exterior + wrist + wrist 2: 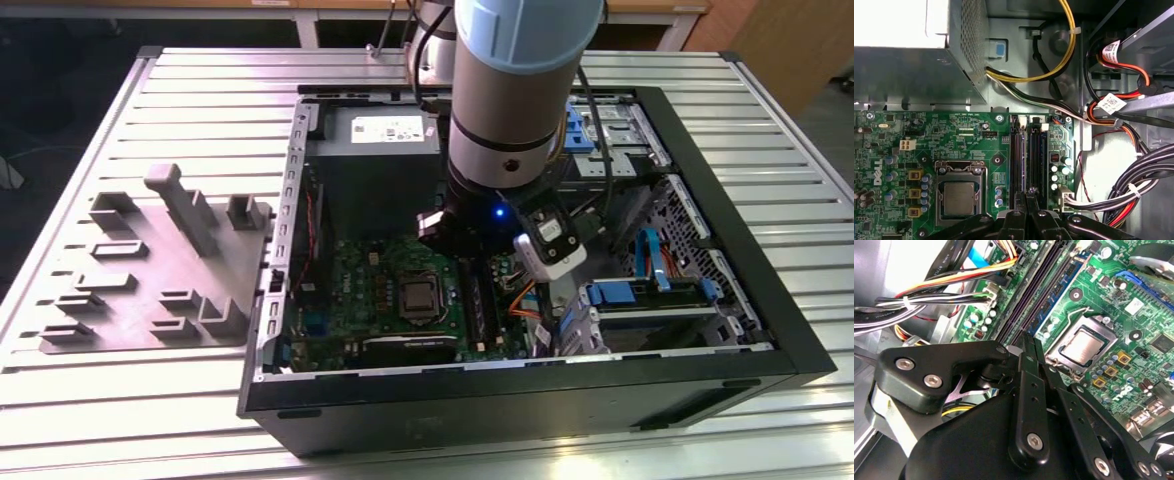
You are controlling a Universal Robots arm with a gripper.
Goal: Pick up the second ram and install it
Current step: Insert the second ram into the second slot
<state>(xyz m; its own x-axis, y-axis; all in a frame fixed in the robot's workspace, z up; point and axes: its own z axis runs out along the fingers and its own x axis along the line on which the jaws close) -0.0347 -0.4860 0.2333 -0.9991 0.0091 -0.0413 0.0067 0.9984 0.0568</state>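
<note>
Print first: we note a white sticker (387, 130) on the grey power supply (380, 150), two small white tags (1111, 102) on the red and orange cables, and white lettering on the green motherboard (904, 175). The open computer case (534, 385) lies on its side on a ribbed metal table (200, 100). A grey moulded fixture plate (147, 270) sits on the table to the exterior view's left of the case. Beyond the table edge we see wooden furniture (787, 40). Inside the case are the motherboard with its processor socket (960, 197), the power supply, bundled cables with a yellow cable (1071, 35) looping above them, and blue drive brackets (621, 292) towards the exterior view's right. The arm (514, 90) reaches down into the case over the board. The gripper (1031, 342) hangs at one end of the black memory slots (1024, 305), just beside the socket. Its black fingers (1026, 200) are drawn together to a thin slit, and we cannot tell whether anything is pinched between them. The second ram (1061, 290), a blue-green strip, stands on edge in a slot between the socket and the other slots. Its near end is at the fingertips in both wrist views, though contact is unclear.
</note>
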